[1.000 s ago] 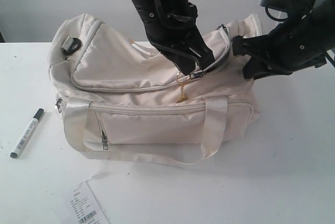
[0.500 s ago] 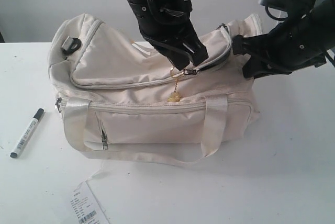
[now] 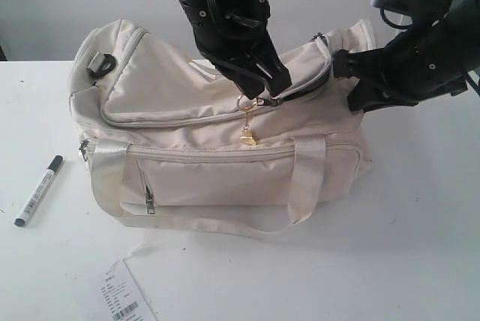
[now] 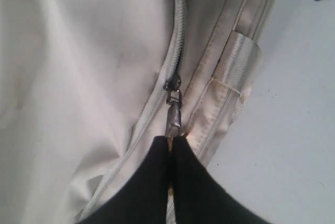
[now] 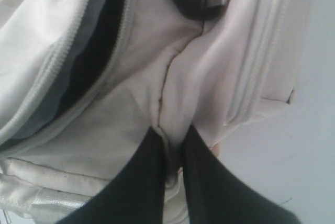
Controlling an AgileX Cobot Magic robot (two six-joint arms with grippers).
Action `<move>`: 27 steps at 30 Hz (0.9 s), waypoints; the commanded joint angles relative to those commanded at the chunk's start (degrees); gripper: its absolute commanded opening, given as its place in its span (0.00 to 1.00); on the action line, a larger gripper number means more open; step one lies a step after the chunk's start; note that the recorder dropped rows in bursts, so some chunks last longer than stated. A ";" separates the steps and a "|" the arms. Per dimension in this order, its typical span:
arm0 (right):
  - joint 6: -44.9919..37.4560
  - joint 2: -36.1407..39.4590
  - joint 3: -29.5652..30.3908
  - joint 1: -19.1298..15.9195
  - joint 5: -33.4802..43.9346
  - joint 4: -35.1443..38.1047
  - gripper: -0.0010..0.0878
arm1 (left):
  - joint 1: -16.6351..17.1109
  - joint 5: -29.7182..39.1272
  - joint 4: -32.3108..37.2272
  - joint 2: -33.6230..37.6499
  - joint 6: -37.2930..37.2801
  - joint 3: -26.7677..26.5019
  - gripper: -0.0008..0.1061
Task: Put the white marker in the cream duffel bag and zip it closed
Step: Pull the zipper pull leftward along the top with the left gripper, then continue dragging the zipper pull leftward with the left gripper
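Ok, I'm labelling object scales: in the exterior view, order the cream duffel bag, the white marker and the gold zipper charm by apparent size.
1. cream duffel bag
2. white marker
3. gold zipper charm

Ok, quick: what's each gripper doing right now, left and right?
Left gripper: shut on the top zipper pull of the cream duffel bag.
Right gripper: shut on a fold of the bag's end fabric.
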 joint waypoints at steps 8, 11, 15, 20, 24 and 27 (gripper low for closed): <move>0.00 0.00 0.00 0.00 0.00 -0.12 0.01 | 0.00 0.00 0.00 -0.77 0.00 0.00 0.01; 0.00 0.00 0.00 0.00 -0.13 -0.12 0.01 | 0.00 0.00 0.00 -1.57 0.00 0.00 0.01; 0.00 0.00 0.00 0.00 -0.24 -0.12 0.01 | 0.00 0.00 -0.11 -1.92 -0.13 0.00 0.01; 0.43 0.00 0.00 0.00 -0.33 -0.12 0.01 | 0.00 0.00 -0.50 -1.92 -0.25 2.04 0.01; 0.43 0.00 0.00 0.00 -0.33 -0.12 0.01 | 0.00 0.00 -0.11 -1.92 -0.15 4.08 0.01; 0.39 0.00 0.00 0.00 -0.21 -0.12 0.01 | 0.00 0.00 1.56 -2.08 0.22 5.09 0.01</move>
